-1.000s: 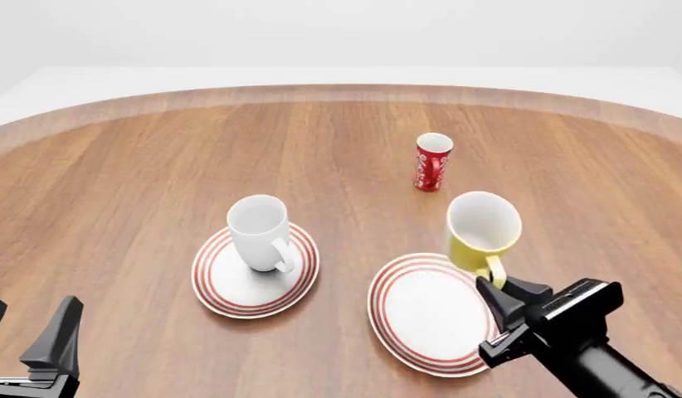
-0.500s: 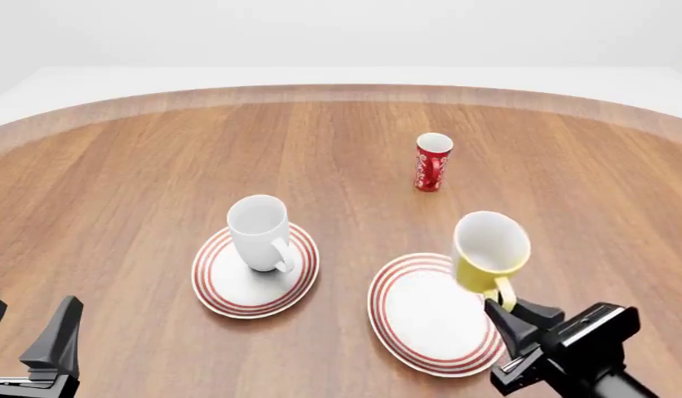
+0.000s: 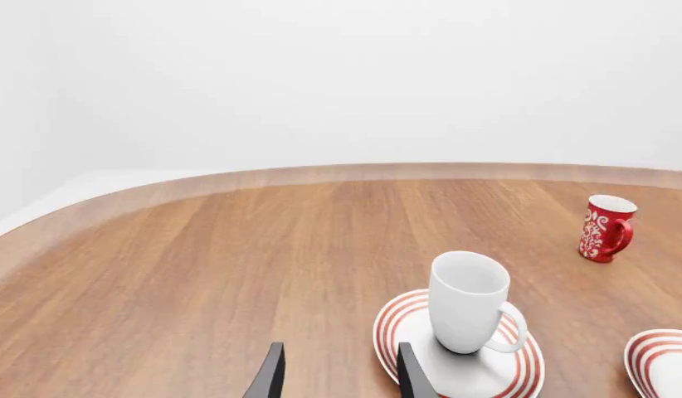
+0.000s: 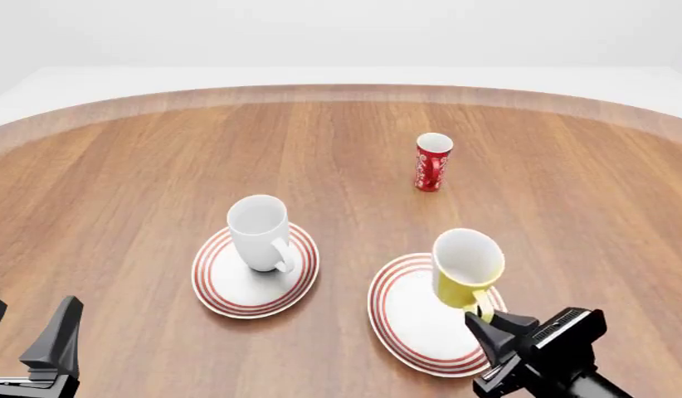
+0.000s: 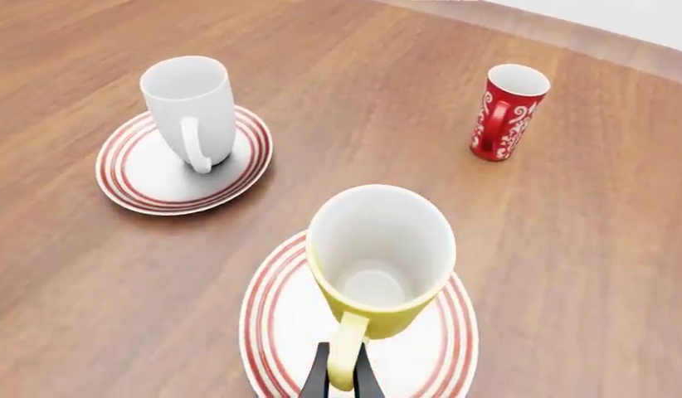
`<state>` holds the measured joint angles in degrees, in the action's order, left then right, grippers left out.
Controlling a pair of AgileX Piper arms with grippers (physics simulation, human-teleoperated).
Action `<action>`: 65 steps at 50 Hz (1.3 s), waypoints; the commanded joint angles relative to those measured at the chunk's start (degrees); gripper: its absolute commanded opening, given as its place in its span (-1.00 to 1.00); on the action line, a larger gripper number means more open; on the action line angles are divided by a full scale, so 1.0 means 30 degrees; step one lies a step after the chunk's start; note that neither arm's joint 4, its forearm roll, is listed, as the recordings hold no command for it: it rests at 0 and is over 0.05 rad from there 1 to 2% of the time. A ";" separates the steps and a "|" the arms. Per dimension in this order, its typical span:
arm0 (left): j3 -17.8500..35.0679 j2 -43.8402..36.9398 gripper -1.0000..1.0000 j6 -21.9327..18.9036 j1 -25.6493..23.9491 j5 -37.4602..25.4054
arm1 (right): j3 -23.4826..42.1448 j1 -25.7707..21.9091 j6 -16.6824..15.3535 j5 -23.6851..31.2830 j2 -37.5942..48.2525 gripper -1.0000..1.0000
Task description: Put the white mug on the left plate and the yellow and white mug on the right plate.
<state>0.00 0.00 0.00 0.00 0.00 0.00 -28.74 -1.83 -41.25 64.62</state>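
Front view, lower right: the right gripper (image 4: 487,317) has its fingers pinched on the handle of the yellow mug (image 4: 466,269), poised over the right plate (image 4: 406,319). Lower it level, centred, then release. The white mug (image 4: 259,232) stands on the left plate (image 4: 222,286); the left gripper (image 3: 335,377) is parted, empty.

yellow and white mug (image 5: 380,261) — handle in right pincer (image 5: 341,380)
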 commanded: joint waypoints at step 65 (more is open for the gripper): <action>0.0000 0.0000 1.00 0.0000 0.0000 0.0000 | 0.0002 -0.0225 0.0245 -0.6333 0.8603 -1.00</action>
<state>0.00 0.00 0.00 0.00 0.00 0.00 -29.40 -1.20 -59.75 89.65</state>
